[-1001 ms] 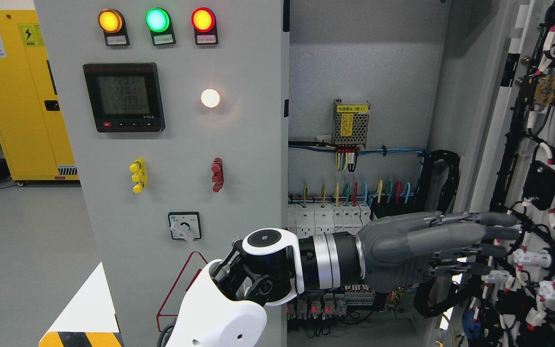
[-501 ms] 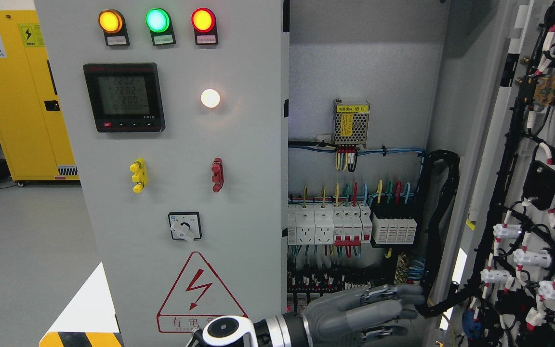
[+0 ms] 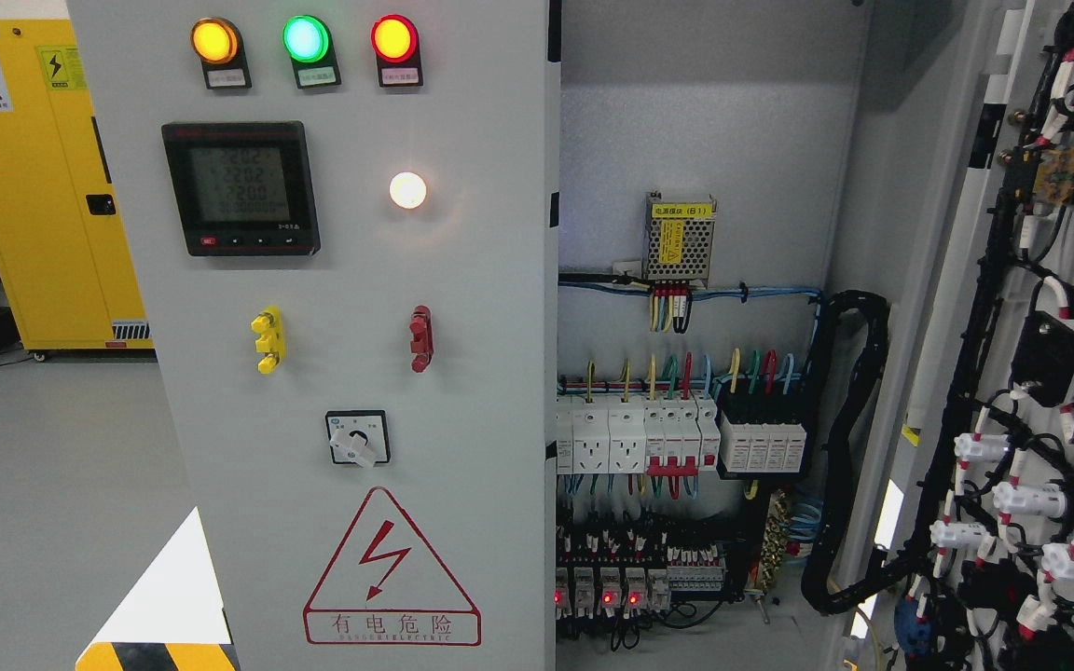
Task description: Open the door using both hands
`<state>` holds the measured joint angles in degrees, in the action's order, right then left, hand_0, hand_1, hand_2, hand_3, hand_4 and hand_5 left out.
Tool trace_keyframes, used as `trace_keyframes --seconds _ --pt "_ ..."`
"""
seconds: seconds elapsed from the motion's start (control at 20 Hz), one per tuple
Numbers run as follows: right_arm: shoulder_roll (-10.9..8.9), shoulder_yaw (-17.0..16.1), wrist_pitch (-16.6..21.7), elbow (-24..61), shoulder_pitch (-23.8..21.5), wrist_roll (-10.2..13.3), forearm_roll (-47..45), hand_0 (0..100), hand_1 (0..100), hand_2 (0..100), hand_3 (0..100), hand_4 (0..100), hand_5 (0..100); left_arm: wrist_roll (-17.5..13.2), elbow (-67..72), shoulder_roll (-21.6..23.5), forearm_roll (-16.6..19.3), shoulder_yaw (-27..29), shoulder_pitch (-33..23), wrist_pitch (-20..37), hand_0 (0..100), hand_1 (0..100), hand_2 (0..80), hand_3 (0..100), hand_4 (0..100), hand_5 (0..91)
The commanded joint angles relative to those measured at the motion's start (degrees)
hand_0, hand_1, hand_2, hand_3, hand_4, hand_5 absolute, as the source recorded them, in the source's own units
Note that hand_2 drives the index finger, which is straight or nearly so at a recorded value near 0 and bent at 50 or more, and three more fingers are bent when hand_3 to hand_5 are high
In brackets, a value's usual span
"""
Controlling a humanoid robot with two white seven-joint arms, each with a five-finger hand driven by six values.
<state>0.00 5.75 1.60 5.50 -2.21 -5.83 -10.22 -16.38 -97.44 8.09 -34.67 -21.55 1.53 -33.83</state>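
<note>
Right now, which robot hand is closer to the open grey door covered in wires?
Neither can be called: no hand is in view. The open grey door with black wiring stands at the right, beside the grey cabinet front.

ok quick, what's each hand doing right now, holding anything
Left hand: not in view, state cannot be told.
Right hand: not in view, state cannot be told.

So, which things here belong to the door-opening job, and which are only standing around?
Belong to the job:
- open right door
- closed left door

Just there:
- yellow cabinet
- breakers
- meter
- warning sign

Neither hand is in view.
</note>
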Motion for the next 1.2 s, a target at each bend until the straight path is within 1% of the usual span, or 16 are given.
trace_keyframes --seconds 0.0,0.2,0.35,0.45,0.55,0.7,0.8,0.95,1.0,1.1,1.15 --pt "0.53 0.05 -0.02 -0.05 0.01 0.03 0.03 0 50 4 0 0 0 0.04 9.43 5.27 1.01 8.09 -12.34 2.71 12 56 0.0 0 0 0.0" --pt "0.61 0.05 -0.02 0.12 0.01 0.03 0.03 0 50 4 0 0 0 0.04 23.93 3.95 0.84 11.17 -14.01 4.30 12 56 0.0 0 0 0.0" --pt "0.61 0.05 -0.02 0.30 -0.08 0.03 0.38 0 50 4 0 0 0 0.04 38.50 0.62 1.01 14.15 -14.02 11.22 12 56 0.0 0 0 0.0" --pt "0.61 0.05 -0.02 0.30 -0.08 0.03 0.38 0 50 4 0 0 0 0.04 49.66 -0.27 1.01 16.62 -12.44 15.10 12 56 0.0 0 0 0.0" --pt "0.61 0.05 -0.02 0.30 -0.08 0.03 0.38 0 50 4 0 0 0 0.04 64.67 -0.71 0.84 18.29 -7.10 18.88 12 56 0.0 0 0 0.0" --pt "0.61 0.05 -0.02 0.30 -0.08 0.03 0.38 0 50 4 0 0 0 -0.40 82.98 -1.67 1.10 17.77 -0.76 21.61 12 56 0.0 0 0 0.0" --pt "0.70 0.05 -0.02 0.30 -0.08 0.03 0.38 0 50 4 0 0 0 -0.49 88.63 -2.03 1.19 17.68 0.22 22.84 12 56 0.0 0 0 0.0" --pt "0.61 0.05 -0.02 0.30 -0.08 0.03 0.38 0 50 4 0 0 0 -0.49 89.71 -1.94 1.54 17.25 -0.65 25.12 12 56 0.0 0 0 0.0" --pt "0.61 0.05 -0.02 0.30 -0.08 0.03 0.47 0 50 4 0 0 0 -0.49 89.79 -1.94 3.19 16.37 -1.26 26.61 12 56 0.0 0 0 0.0" --pt "0.70 0.05 -0.02 0.47 -0.08 0.03 0.47 0 50 4 0 0 0 -0.49 89.79 -1.94 7.58 15.05 -2.41 30.47 12 56 0.0 0 0 0.0" --pt "0.79 -0.04 0.07 0.56 -0.08 0.03 0.47 0 50 4 0 0 0 -0.49 89.88 -1.85 10.56 14.96 -2.85 33.54 12 56 0.0 0 0 0.0"
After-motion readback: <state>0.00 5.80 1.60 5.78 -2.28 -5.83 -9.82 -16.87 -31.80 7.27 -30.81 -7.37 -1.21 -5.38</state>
